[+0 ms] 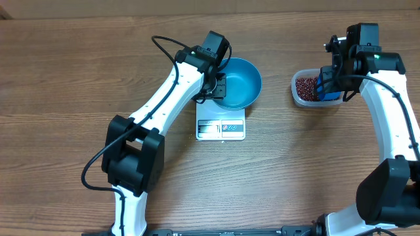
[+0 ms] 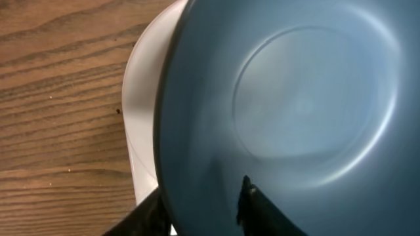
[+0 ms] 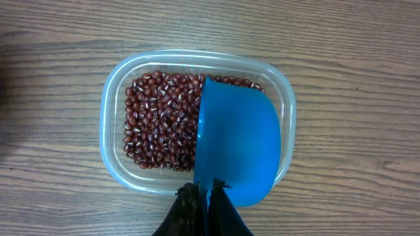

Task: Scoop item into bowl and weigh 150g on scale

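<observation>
The blue bowl point(image 1: 241, 80) point(image 2: 308, 98) rests on the back part of the white scale point(image 1: 221, 128) point(image 2: 141, 92), overhanging its far edge. My left gripper point(image 1: 220, 85) point(image 2: 201, 190) is closing on the bowl's near-left rim, one finger outside the wall and one inside. The bowl's inside looks bare. The dark red-brown beans point(image 1: 305, 86) point(image 3: 161, 124) fill the left part of a clear tub point(image 1: 296, 98) point(image 3: 113, 154). My right gripper point(image 1: 333, 80) point(image 3: 203, 191) is shut on the handle of a blue scoop point(image 3: 239, 144) lying in the tub's right half.
The tub stands on the wooden table to the right of the scale, with a gap of bare wood between them. The scale's display and label point(image 1: 220, 129) face the front edge. Both arms reach in from the front of the table.
</observation>
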